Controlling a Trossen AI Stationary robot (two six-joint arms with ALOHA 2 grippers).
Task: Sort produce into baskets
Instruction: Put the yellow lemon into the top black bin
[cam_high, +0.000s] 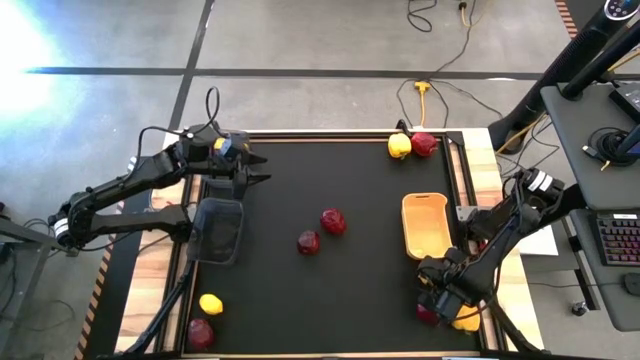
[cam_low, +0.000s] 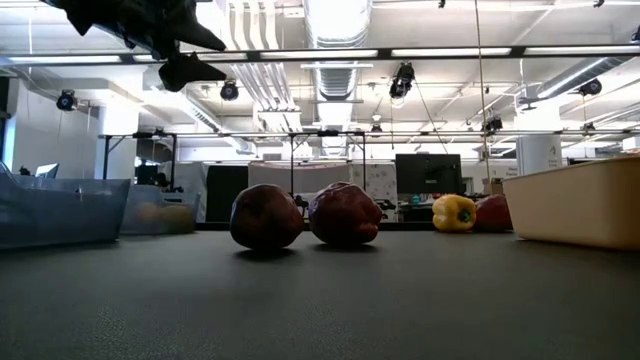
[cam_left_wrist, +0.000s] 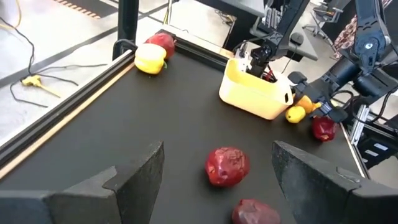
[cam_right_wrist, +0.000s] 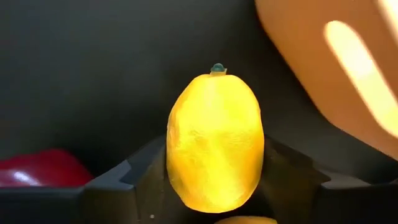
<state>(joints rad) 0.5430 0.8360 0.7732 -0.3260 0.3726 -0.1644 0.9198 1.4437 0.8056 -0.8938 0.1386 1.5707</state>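
Note:
My right gripper (cam_high: 455, 305) points down at the table's near right corner, shut on a yellow lemon (cam_right_wrist: 214, 143). A dark red piece (cam_high: 428, 314) lies just to its left, and the orange-tan basket (cam_high: 425, 225) stands just beyond it. My left gripper (cam_high: 250, 168) hovers open over the far left, touching nothing. Below it stands a grey see-through plastic basket (cam_high: 218, 230). Two dark red pieces (cam_high: 333, 221) (cam_high: 308, 242) rest on the mat mid-table. My right gripper has the lemon between its two fingers (cam_right_wrist: 283, 171), one on each long side (cam_right_wrist: 177, 165). The fingers come from above, pointing down. The lemon's stem end (cam_right_wrist: 217, 68) sticks out past them. Whether the lemon is lifted off the mat, I cannot tell.
A yellow pepper (cam_high: 399, 146) and a red piece (cam_high: 424, 144) lie at the far right. A yellow lemon (cam_high: 211, 304) and a red piece (cam_high: 200, 333) lie at the near left. Wooden rails (cam_high: 478, 160) edge the black mat.

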